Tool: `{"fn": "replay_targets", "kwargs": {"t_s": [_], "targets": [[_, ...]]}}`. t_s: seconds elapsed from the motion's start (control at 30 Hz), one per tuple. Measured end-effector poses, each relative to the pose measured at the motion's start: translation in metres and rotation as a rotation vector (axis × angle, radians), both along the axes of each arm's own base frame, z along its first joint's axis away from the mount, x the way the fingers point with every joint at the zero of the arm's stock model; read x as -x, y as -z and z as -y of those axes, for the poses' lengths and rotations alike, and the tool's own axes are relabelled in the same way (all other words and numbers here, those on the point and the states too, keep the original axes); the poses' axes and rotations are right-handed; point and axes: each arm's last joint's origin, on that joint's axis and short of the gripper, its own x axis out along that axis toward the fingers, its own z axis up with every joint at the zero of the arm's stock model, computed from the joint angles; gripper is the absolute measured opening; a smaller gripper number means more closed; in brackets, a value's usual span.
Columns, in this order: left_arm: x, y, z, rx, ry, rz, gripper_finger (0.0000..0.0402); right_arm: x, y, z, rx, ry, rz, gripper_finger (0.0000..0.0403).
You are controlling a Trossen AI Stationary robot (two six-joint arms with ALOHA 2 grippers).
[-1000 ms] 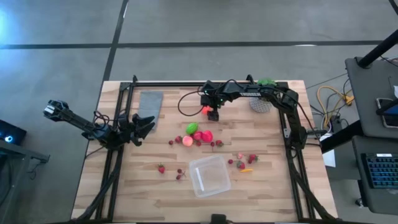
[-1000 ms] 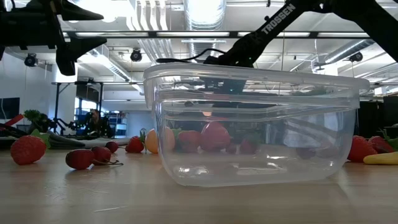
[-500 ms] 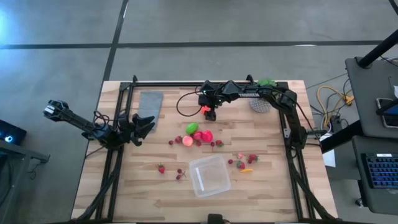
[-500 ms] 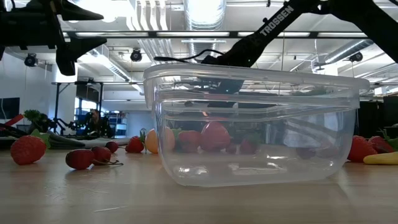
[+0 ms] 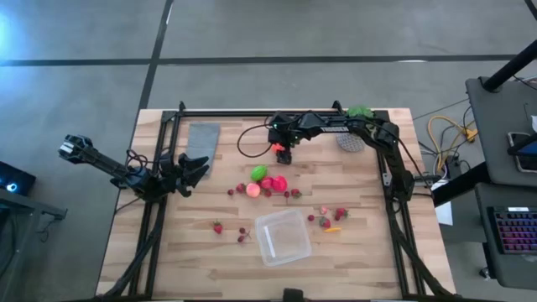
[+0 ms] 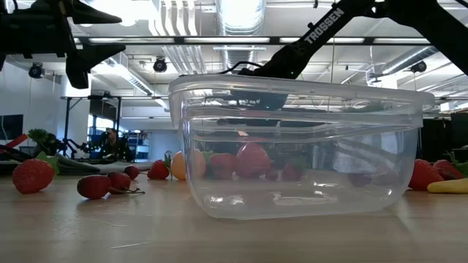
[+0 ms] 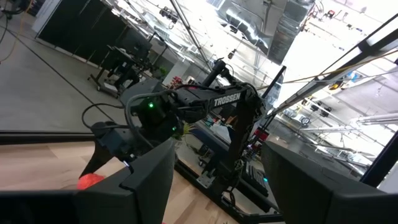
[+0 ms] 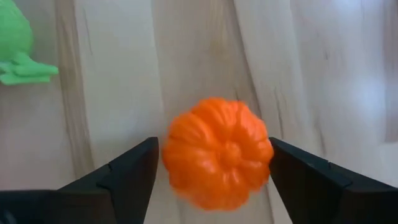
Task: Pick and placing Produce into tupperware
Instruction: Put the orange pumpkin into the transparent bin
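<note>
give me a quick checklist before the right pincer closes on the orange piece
1. Orange piece sits between the right pincer fingers: ok
2. Fingers clamped on it: cannot tell, gaps show on both sides
3. Green piece clear of the fingers: ok
4. Tupperware bare inside and unobstructed: ok
5. Left pincer parked off at the table's left side, away from the path: ok
6. Orange piece resting on the table or lifted: cannot tell

— What lies on my pale wooden slatted table (image 5: pixel 168 252) besides the work?
— A flat grey rectangular cloth (image 5: pixel 202 139) at my far left; a green potted plant (image 5: pixel 359 111) far right.
</note>
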Motion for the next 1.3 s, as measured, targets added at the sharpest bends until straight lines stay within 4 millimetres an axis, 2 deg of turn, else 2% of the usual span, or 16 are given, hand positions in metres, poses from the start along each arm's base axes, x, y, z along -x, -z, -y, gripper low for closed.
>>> {"fn": "replay_targets", "kwargs": {"t_s": [0.33, 0.73, 0.83, 1.0, 1.3], "targets": [[0.000, 0.000, 0.000, -0.001, 0.000, 0.000, 0.0228, 0.001, 0.001, -0.001, 0.002, 0.027, -0.026, 0.0233], [0.000, 0.000, 0.000, -0.001, -0.001, -0.001, 0.0228, -0.001, -0.005, -0.002, -0.006, 0.057, -0.008, 0.0240], [0.000, 0.000, 0.000, -0.001, -0.001, -0.001, 0.0228, -0.004, -0.018, -0.003, -0.005, 0.065, 0.020, 0.0234], [0.000, 0.000, 0.000, -0.002, -0.001, -0.002, 0.0228, 0.001, -0.055, -0.019, -0.055, 0.023, 0.048, 0.0236], [0.000, 0.001, -0.001, 0.008, -0.041, -0.010, 0.0228, 0.048, -0.131, -0.082, -0.098, -0.052, 0.081, 0.0237]]}}
